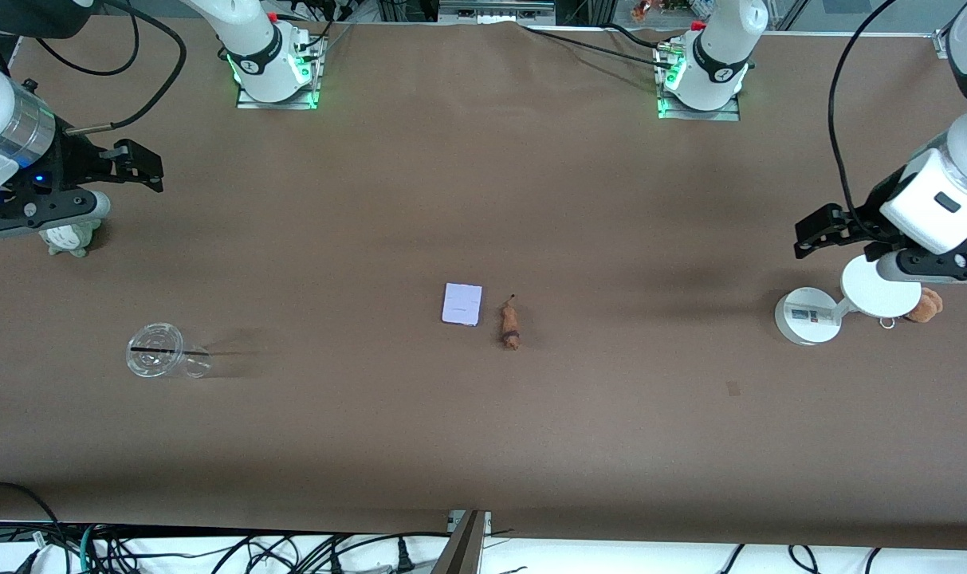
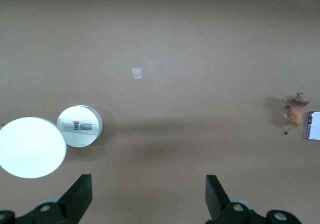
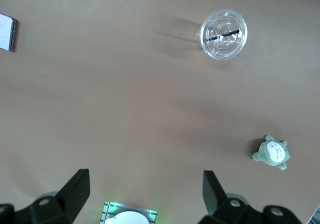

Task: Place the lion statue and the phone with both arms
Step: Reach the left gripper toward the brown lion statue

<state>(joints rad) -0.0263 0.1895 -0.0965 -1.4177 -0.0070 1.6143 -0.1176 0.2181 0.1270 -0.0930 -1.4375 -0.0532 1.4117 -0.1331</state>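
The lion statue point(image 1: 509, 324) is a small orange-brown figurine standing on the brown table at its middle. The pale lavender phone point(image 1: 461, 304) lies flat beside it, toward the right arm's end. Both show at the edge of the left wrist view, the lion statue point(image 2: 295, 112) next to the phone point(image 2: 313, 126); the phone's corner also shows in the right wrist view point(image 3: 7, 31). My left gripper point(image 1: 811, 232) is open and empty, up in the air over the left arm's end of the table. My right gripper point(image 1: 142, 166) is open and empty, over the right arm's end.
A white round-based stand point(image 1: 807, 316) with a disc point(image 1: 880, 288) and a tan plush point(image 1: 925, 305) sit under the left gripper. A grey-green plush point(image 1: 70, 237) sits under the right gripper. A clear lidded cup point(image 1: 156, 350) lies nearer the front camera.
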